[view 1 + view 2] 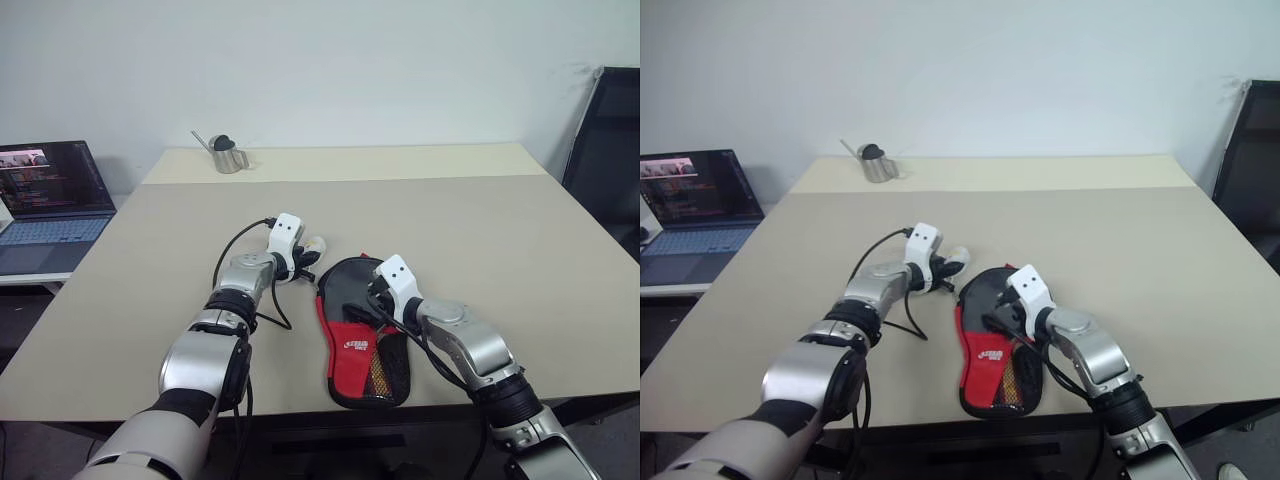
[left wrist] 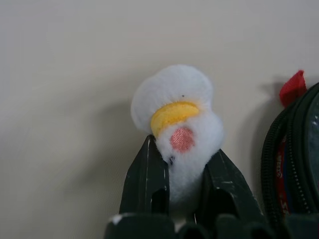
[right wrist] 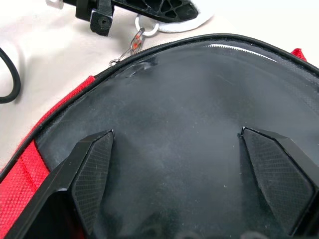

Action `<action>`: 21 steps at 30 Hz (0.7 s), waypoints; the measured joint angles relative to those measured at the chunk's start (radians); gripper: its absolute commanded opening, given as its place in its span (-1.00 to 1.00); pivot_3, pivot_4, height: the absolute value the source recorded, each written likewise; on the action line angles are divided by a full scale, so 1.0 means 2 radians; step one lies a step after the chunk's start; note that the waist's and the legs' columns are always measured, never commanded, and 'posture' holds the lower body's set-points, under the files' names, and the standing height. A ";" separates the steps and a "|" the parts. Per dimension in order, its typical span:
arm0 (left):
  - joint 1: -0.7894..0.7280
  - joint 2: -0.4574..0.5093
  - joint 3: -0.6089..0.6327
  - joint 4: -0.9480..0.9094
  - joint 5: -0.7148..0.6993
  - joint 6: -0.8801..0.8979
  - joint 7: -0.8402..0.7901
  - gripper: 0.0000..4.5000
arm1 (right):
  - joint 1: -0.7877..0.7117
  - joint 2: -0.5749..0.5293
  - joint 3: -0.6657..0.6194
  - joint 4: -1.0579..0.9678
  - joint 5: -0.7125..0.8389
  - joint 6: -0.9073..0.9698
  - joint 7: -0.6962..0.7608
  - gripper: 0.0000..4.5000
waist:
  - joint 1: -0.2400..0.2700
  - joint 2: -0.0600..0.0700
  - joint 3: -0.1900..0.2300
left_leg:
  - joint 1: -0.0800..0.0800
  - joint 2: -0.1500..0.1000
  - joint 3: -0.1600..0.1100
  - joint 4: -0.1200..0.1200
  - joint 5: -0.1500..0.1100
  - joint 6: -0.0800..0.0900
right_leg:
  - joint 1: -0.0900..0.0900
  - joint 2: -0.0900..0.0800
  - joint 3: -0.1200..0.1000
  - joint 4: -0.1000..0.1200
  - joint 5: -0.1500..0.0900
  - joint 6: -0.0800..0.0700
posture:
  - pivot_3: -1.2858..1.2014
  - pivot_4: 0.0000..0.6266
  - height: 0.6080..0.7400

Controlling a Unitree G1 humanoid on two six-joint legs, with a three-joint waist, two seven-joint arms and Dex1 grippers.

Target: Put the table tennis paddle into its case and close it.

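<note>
1. Case (image 1: 362, 345): paddle-shaped soft pouch of black and red fabric with a mesh pocket and a small white logo. It lies flat at the near edge of the table, in front of the robot. Its long axis runs near to far: the narrow red handle end points at the near edge, the round black end points away.
2. Right gripper (image 3: 192, 172): two black fingers standing wide apart, hovering over the round black face of the case; nothing is between them. The right arm reaches in over the case's right side.
3. Left gripper (image 2: 182, 174): fingers clamped together on a small white plush charm (image 2: 177, 117) with a yellow patch and a pink spot. It sits just beside the case's far left rim; a short metal link (image 3: 130, 47) joins charm to zip.
4. Table (image 1: 520, 240): pale beige rectangular top, bearing the case and both grippers.
5. Small metal pitcher (image 1: 228, 155): grey, upright, at the far left of the table, well apart from the case.
6. Open laptop (image 1: 50, 205): screen lit, on a lower surface left of the table.
</note>
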 measured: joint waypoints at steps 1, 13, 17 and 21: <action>-0.003 -0.001 -0.001 0.005 0.004 -0.006 0.002 -0.86 | 0.000 0.002 0.000 0.000 0.000 0.001 0.000 1.00 | 0.000 0.000 0.000 | 0.000 0.000 0.000 0.000 0.000 0.000 | 0.000 0.000 0.000 0.000 0.000 0.000 | 0.03 -0.52 1.00; -0.048 -0.045 -0.023 0.063 0.073 -0.088 0.081 -0.86 | 0.012 0.030 0.002 -0.001 -0.012 0.005 -0.003 1.00 | -0.003 -0.003 -0.003 | 0.001 0.000 0.000 0.000 0.000 0.001 | 0.000 0.000 0.000 0.001 0.000 0.000 | 0.03 -0.52 1.00; -0.058 -0.054 -0.040 0.069 0.099 -0.106 0.099 -0.86 | 0.023 0.031 0.002 -0.012 -0.016 0.006 -0.009 1.00 | -0.001 -0.004 -0.003 | 0.001 0.000 0.000 0.000 0.000 0.001 | 0.000 0.000 0.000 0.000 0.000 0.000 | 0.03 -0.52 1.00; -0.074 -0.070 -0.057 0.079 0.130 -0.121 0.122 -0.86 | 0.047 0.033 0.003 -0.050 -0.017 0.024 -0.015 1.00 | 0.000 -0.004 -0.004 | 0.001 0.000 0.000 0.000 0.000 0.001 | 0.001 0.000 0.000 0.000 0.000 0.000 | 0.03 -0.52 1.00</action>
